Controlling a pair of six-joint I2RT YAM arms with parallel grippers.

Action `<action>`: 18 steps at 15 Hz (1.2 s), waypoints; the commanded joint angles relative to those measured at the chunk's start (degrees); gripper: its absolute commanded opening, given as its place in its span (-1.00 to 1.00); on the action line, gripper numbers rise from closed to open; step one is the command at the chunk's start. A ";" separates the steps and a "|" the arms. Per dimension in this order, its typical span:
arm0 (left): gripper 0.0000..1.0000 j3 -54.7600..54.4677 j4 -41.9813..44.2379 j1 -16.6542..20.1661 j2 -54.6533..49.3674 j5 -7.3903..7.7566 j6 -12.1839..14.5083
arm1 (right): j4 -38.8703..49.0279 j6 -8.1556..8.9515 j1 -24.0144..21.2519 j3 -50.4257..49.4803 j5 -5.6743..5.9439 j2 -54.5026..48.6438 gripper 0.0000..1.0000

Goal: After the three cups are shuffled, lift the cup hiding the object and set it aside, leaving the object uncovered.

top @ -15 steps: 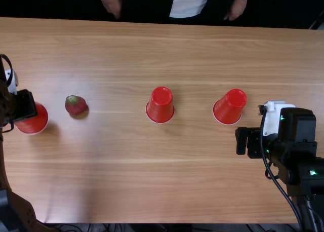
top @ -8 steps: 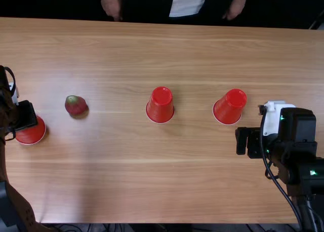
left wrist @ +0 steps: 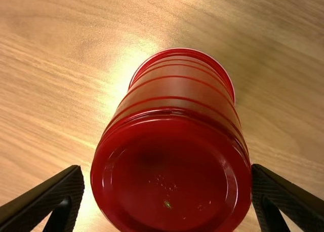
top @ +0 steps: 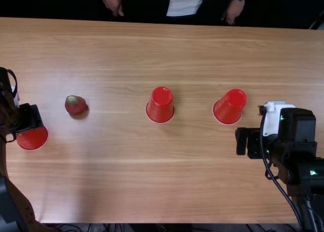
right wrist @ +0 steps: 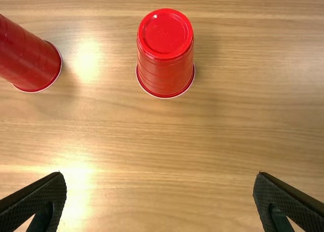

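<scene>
Straddling left cup point(left wrist: 172, 141) with left gripper point(left wrist: 163, 167), clamped or loose cannot tell; right gripper point(right wrist: 159, 175) spread wide near right cup point(top: 230, 106).

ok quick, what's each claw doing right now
left claw: around the red cup, grip cannot be told
right claw: open, holding nothing

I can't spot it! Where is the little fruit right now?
In the top view, the little fruit lies uncovered on the left side of the table, between the far-left red cup and the middle red cup.
</scene>
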 commanded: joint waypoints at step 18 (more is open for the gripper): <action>1.00 8.44 -2.20 -22.44 -13.36 0.80 -0.08 | -0.02 0.35 0.59 -0.18 -0.46 -0.19 1.00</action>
